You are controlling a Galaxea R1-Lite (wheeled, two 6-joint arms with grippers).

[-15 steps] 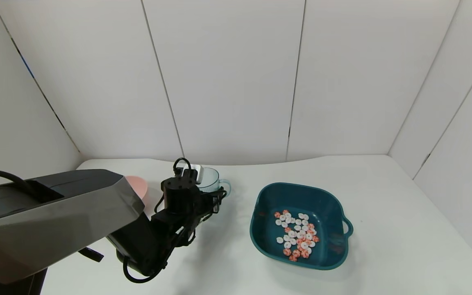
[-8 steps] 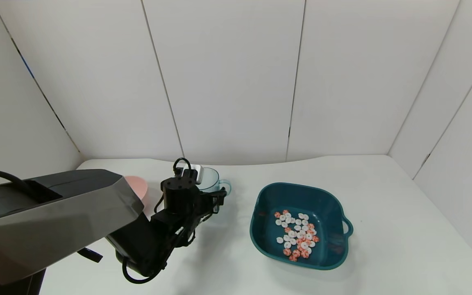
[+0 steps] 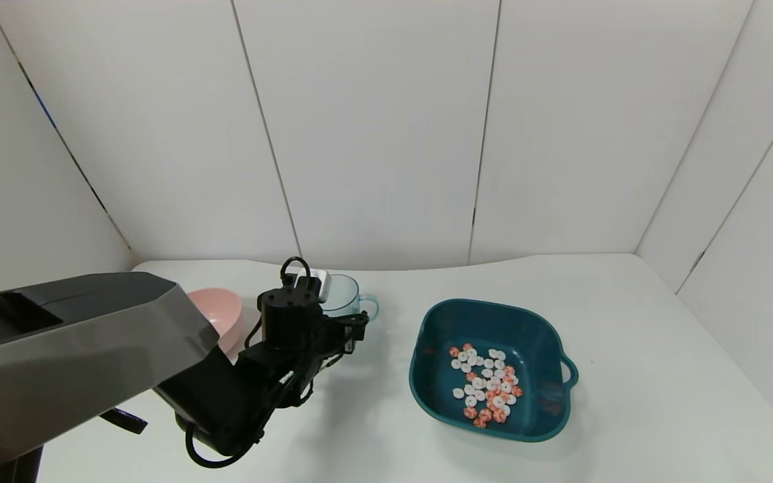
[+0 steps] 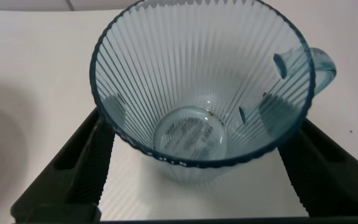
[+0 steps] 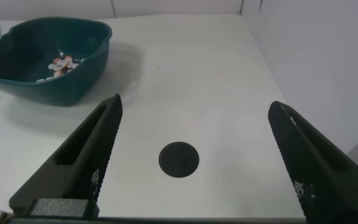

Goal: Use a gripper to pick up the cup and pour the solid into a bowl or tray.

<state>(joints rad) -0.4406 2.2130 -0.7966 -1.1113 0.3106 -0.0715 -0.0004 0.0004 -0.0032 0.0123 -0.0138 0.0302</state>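
Teal basin (image 3: 440, 396) already holds the white and orange-red solid (image 3: 487, 386) in a heap on its floor, and the cup (image 4: 201, 93) stands empty and upright on the counter (image 3: 628, 376), handle side toward the basin. Over the last second the left arm draws back toward the robot, uncovering more of the pink bowl (image 3: 215, 315). In the left wrist view the left tool (image 4: 197, 180) is spread wide, fingers (image 4: 89, 165) either side of the cup and clear of it, gripping nothing. So the pour looks done and the cup released. The right tool (image 5: 194, 168) hangs open over bare counter beside the basin, holding nothing.
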